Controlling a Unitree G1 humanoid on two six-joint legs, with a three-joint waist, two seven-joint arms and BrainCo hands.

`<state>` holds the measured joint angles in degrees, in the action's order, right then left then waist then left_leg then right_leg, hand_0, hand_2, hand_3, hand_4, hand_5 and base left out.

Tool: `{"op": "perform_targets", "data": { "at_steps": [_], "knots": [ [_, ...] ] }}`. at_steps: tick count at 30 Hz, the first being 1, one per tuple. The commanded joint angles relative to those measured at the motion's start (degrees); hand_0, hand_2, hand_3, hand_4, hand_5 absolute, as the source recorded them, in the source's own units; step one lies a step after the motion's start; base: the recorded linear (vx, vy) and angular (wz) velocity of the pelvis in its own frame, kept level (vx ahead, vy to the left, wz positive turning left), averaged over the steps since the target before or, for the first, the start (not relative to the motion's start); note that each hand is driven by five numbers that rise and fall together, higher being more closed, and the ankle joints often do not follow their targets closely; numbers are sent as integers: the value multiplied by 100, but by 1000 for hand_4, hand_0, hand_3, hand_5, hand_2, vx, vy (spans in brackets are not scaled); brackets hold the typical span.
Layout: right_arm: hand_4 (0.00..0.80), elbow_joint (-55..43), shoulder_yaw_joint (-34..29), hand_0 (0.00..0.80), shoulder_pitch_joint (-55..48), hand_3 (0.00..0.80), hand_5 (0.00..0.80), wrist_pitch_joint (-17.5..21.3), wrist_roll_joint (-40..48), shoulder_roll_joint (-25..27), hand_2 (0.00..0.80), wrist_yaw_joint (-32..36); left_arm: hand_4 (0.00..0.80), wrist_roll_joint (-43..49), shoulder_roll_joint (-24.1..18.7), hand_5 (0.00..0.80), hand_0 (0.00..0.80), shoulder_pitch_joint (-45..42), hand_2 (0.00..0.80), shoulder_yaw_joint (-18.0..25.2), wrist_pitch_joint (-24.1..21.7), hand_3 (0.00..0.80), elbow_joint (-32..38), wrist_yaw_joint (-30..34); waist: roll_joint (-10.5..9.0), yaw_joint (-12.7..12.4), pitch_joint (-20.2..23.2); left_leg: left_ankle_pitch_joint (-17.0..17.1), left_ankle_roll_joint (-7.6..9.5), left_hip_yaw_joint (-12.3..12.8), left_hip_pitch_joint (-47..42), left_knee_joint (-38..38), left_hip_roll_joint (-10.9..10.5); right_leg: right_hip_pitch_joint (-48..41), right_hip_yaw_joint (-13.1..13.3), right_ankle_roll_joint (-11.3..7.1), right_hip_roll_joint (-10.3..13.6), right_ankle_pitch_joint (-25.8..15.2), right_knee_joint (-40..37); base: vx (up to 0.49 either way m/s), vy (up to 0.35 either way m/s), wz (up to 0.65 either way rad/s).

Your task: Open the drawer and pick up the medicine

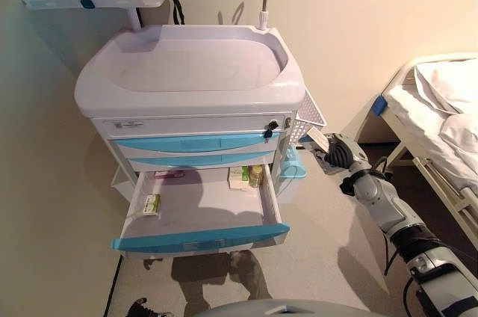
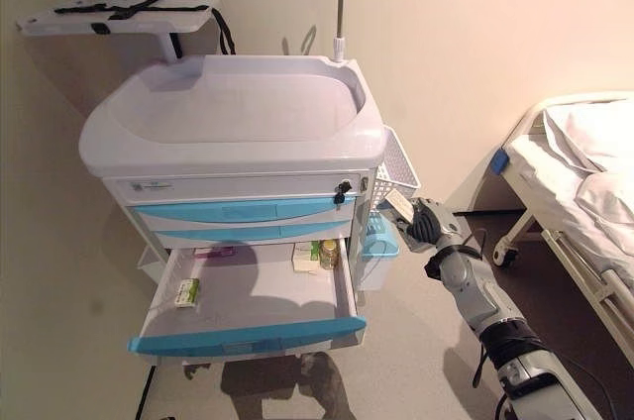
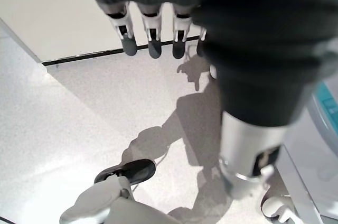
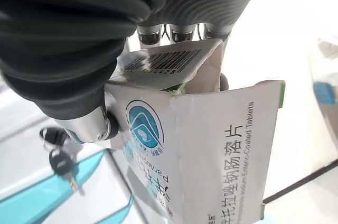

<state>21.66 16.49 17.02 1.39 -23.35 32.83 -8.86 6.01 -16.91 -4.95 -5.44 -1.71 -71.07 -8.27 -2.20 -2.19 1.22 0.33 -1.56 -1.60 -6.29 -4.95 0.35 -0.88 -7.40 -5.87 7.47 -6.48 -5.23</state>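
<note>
Right wrist view shows the right hand (image 4: 105, 60) closed round a white medicine box (image 4: 211, 145) with a blue round logo and a barcode, one end flap of the box standing open; the thumb presses its printed face and the fingers curl behind it. Seen from the head, that hand (image 1: 337, 154) holds the box (image 1: 317, 141) in the air to the right of the medical cart (image 1: 190, 93), just beside the white wire basket (image 1: 308, 119) that hangs on the cart's right side, well clear of the drawers. The left hand (image 3: 153, 28) shows in its own wrist view and barely at the bottom edge of the left eye view, hanging over the pale floor (image 3: 63, 129) with its fingers straight and nothing in them. The cart's bottom drawer (image 1: 198, 235) stands pulled out, its blue front toward the camera. Inside it a small green-and-white box (image 1: 151, 204) lies near the left wall, and at the back right stand another white box (image 1: 238, 177) and a small bottle (image 1: 256, 176), touching or nearly so. Two upper drawers with blue fronts are closed, and a key (image 1: 269, 131) hangs in the lock above them. A hospital bed (image 1: 441, 119) with white bedding stands at the right.
</note>
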Motion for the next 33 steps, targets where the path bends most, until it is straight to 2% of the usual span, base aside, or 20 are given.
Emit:
{"op": "perform_targets", "data": {
  "at_steps": [1, 7, 13, 25, 33],
  "knots": [
    [800, -650, -352, 800, 163, 800, 800, 300, 260, 184, 800, -188, 0, 284, -87, 0, 0, 182, 0, 154, -1, 0, -369, 8, -117, 13, 50, 63, 120, -287, 530, 220, -204, -72, -129, -260, -39, 381, 409, 0, 0, 0],
    [800, -1000, -727, 800, 57, 800, 800, 313, 391, 238, 800, -331, 0, 353, -74, 0, 0, 152, 0, 181, 22, 0, -366, -5, -158, 10, 43, 59, 124, -288, 528, 205, -190, -70, -108, -255, -63, 372, 381, 0, 0, 0],
    [800, -798, -735, 800, 358, 800, 800, 248, 376, 315, 800, -441, 0, 386, -100, 0, 0, 102, 0, 137, 34, 0, -355, 2, -202, -35, 27, 46, 124, -300, 532, 214, -188, -66, -114, -250, -73, 374, 379, 0, 0, 0],
    [800, 357, 56, 800, 2130, 800, 800, 57, 438, 552, 800, -719, 0, 325, -247, 0, 0, 132, 0, -163, 62, 0, -397, -50, -393, -244, -139, 140, 104, -368, 685, 167, -175, 61, -144, -242, -108, 272, 313, 0, 0, 0],
    [800, 893, 360, 800, 2895, 800, 800, -30, 568, 599, 800, -865, 0, 237, -264, 0, 0, 182, 0, -286, 73, 0, -416, -103, -470, -310, -205, 171, 93, -399, 769, 153, -179, 120, -207, -253, -108, 244, 293, 7, -2, 5]
  ]
}}
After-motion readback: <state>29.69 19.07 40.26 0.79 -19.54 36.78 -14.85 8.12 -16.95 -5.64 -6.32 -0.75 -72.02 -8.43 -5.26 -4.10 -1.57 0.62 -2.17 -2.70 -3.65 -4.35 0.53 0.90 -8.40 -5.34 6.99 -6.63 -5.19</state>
